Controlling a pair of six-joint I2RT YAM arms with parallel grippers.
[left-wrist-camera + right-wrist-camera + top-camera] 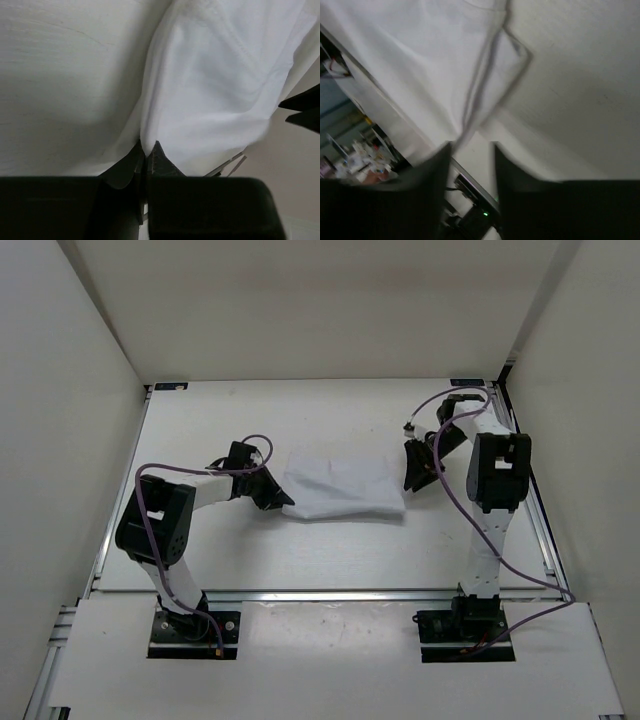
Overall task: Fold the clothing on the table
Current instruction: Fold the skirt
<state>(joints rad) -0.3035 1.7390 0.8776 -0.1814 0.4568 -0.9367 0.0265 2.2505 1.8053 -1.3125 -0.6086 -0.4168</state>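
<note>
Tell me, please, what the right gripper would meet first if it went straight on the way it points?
Probably the clothing: the right gripper points at its edge just ahead, nothing between, though depth is unclear.

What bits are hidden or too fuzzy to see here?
- Top view: the clothing is too small and plain to tell what garment it is.
- Left wrist view: its far parts are cut off by the picture's edges.
- Right wrist view: blur hides whether the right gripper touches the clothing.
</note>
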